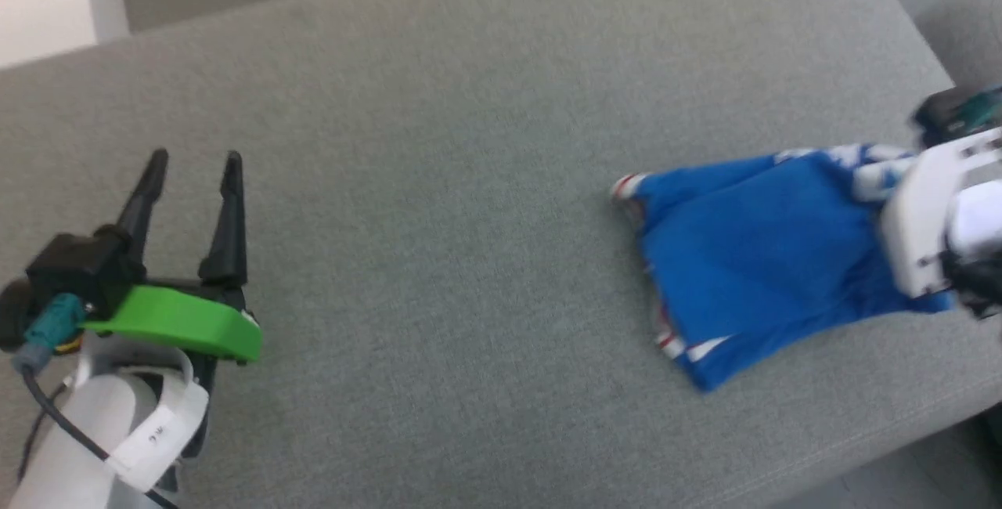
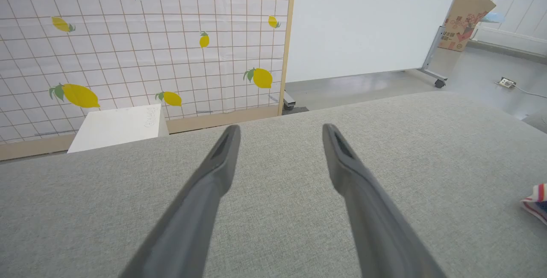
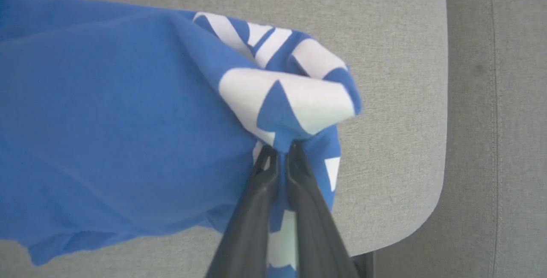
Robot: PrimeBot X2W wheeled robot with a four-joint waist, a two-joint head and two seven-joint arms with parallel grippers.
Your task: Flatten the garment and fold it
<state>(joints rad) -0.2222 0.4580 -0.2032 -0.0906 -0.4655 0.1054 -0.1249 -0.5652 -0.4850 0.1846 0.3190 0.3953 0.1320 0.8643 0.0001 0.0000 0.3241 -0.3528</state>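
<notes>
While I am pinching the mostly folded garment point(image 1: 751, 258) with the right gripper point(image 3: 282, 149), the left gripper point(image 1: 196, 158) is idling apart; flattening is done and the last of the folding is pending.

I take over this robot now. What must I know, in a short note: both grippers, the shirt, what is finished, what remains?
Left gripper: open, holding nothing, over the bare grey cushion, well apart from the garment.
Right gripper: shut on the garment, pinching a bunched part with white lettering near the cushion's right edge.
The garment is folded in layers on the cushion's right side, red-striped edges toward the left gripper.
Done: flattened and mostly folded.
Left: finish folding it, then let go.
</notes>
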